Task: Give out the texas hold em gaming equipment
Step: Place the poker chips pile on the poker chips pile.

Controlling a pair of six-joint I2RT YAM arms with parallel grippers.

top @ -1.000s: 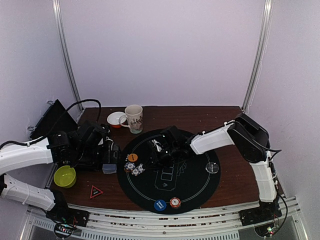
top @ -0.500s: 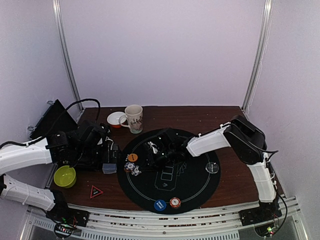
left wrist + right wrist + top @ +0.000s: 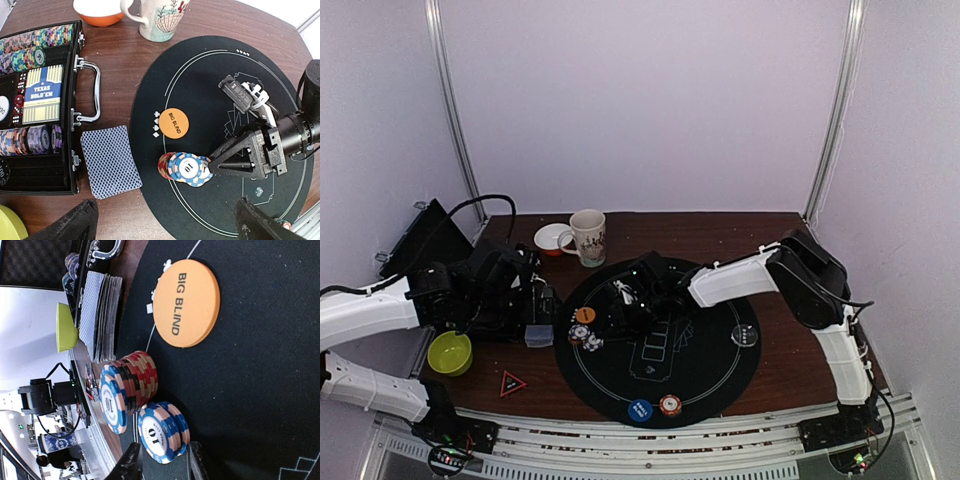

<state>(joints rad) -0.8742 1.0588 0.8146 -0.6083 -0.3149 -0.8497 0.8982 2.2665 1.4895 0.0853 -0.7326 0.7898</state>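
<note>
My right hand (image 3: 215, 167) reaches low across the round black mat (image 3: 200, 65), its fingers parted on either side of a short stack of blue-and-white chips (image 3: 162, 432) at the mat's left edge. I cannot tell whether the fingers touch it. A taller red, black and blue stack (image 3: 130, 390) leans against the short one, on the side nearer the mat's rim. An orange disc marked BIG BLIND (image 3: 171, 123) lies flat on the mat just behind the two stacks.

My left hand (image 3: 167, 227) hangs spread wide and holds nothing, above the mat's left rim.

Left of the mat, a deck of blue-backed cards (image 3: 111, 161) rests on the bare wood. Beyond it stands the open black case (image 3: 50, 185), holding rows of striped chips (image 3: 30, 50), a boxed deck (image 3: 42, 95) and red dice (image 3: 19, 97).

A mug (image 3: 162, 17) and an orange bowl (image 3: 97, 12) stand behind the mat. On the mat's near edge sit a blue disc (image 3: 640, 410) and another chip stack (image 3: 670, 404).
</note>
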